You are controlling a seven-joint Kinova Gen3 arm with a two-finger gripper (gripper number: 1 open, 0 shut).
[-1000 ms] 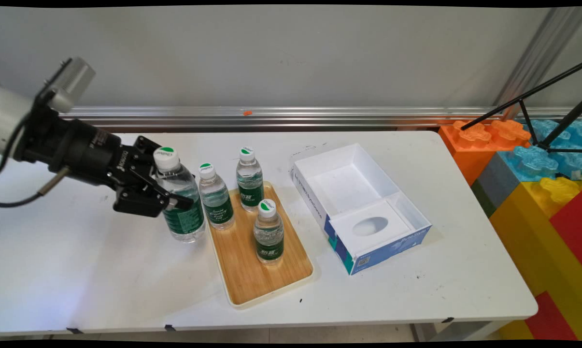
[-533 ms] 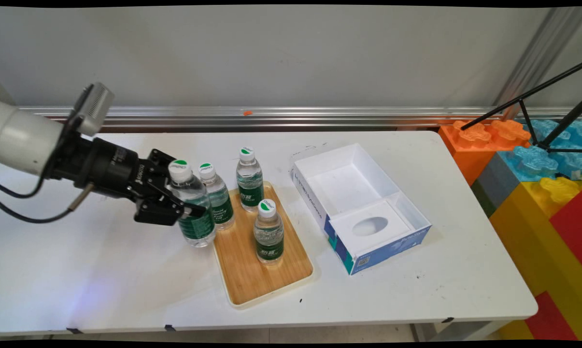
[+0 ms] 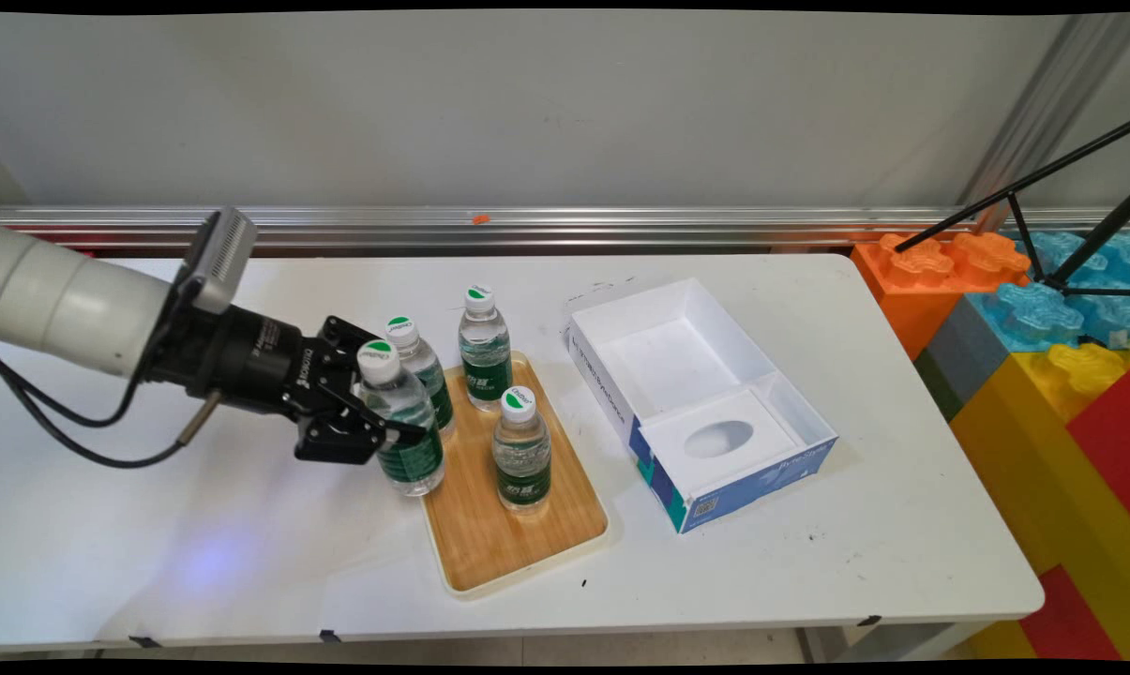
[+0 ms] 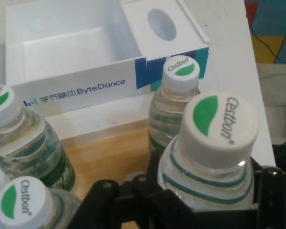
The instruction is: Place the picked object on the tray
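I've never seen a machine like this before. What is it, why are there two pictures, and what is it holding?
It is a robot arm with a black gripper at its end, like a two-fingered hand. One picture comes from a camera above the white table. The other comes from a camera on the hand itself, so everything looks very close. The gripper is shut on a water bottle with a green and white cap, at the edge of a wooden tray. Three more bottles stand on the tray. Beside the tray lies an open white and blue box.

Held bottle's [image 4: 207,157] base perhaps hidden.
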